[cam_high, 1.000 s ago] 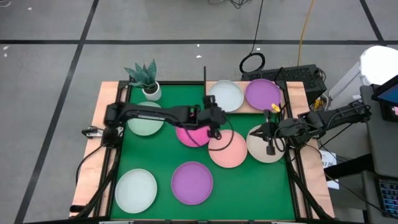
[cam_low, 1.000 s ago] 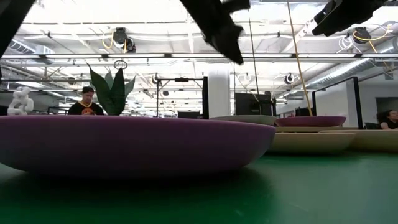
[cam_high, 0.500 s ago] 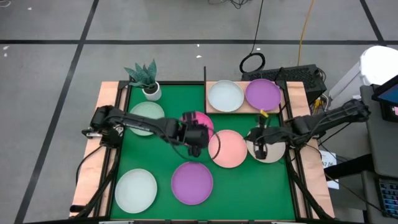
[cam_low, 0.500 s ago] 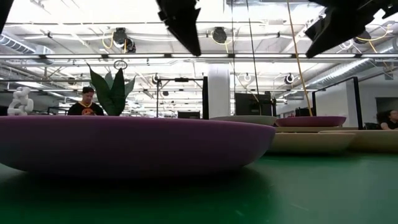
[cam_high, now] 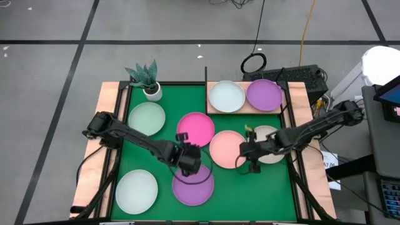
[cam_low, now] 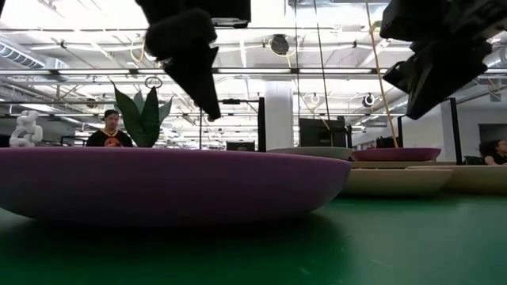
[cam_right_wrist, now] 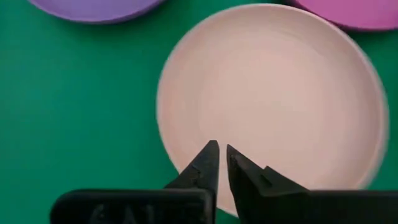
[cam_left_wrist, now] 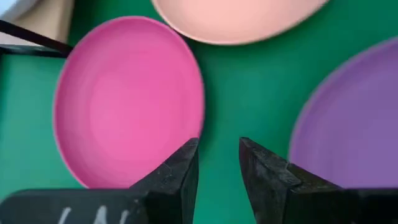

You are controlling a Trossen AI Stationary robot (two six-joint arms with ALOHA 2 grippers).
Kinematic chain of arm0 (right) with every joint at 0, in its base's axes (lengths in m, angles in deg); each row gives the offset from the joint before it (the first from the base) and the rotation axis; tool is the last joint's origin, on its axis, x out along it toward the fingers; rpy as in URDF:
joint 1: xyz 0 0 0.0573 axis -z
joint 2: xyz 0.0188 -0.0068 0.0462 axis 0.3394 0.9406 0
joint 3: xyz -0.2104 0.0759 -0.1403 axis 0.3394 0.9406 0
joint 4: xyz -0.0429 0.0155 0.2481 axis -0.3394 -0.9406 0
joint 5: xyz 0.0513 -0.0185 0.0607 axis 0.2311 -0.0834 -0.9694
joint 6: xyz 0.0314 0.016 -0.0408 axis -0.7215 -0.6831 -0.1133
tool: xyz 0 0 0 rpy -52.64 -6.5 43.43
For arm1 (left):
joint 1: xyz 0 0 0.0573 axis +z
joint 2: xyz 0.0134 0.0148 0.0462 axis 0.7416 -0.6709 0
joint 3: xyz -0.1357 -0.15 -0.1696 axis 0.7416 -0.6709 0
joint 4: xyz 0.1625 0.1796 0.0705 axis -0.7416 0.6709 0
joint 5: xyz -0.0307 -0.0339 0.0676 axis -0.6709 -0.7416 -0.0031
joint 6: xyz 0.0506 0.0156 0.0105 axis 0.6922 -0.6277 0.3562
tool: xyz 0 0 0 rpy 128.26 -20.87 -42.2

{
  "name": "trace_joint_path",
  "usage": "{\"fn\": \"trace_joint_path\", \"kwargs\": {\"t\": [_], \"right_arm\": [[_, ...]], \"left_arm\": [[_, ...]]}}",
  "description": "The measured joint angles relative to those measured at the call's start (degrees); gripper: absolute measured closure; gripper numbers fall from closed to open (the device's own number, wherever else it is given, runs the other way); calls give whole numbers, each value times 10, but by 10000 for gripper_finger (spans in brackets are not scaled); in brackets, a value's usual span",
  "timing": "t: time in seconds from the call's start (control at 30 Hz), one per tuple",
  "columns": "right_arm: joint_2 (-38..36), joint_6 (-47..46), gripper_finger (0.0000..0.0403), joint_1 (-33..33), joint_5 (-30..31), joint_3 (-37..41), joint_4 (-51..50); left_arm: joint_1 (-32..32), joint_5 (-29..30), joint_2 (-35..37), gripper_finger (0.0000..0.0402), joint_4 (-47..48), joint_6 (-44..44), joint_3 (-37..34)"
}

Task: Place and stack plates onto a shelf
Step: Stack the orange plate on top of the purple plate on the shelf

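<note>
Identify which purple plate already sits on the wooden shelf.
The purple plate at the table's far right corner, beside a pale plate; the other purple plate lies on the green mat.

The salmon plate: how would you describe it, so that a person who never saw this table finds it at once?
Start at the wooden shelf at the green mat's far right corner. Just in front of it lie three plates in a row. The salmon plate is the middle one, between the hot pink plate and the beige plate, and the only peach-coloured one.
</note>
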Motion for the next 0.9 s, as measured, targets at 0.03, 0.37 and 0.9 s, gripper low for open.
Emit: {"fn": "trace_joint_path", "kwargs": {"t": [0.03,0.37,0.9], "right_arm": [[8,1,374,-3,-4,0,14],[61,15,305,-33,-59,0,105],[129,72,297,-87,21,0,97]], "left_arm": [[-9,0,1,282,0,-3,0],[-68,-1,3,282,-20,-9,3],[-77,-1,3,282,-52,-9,3]]}}
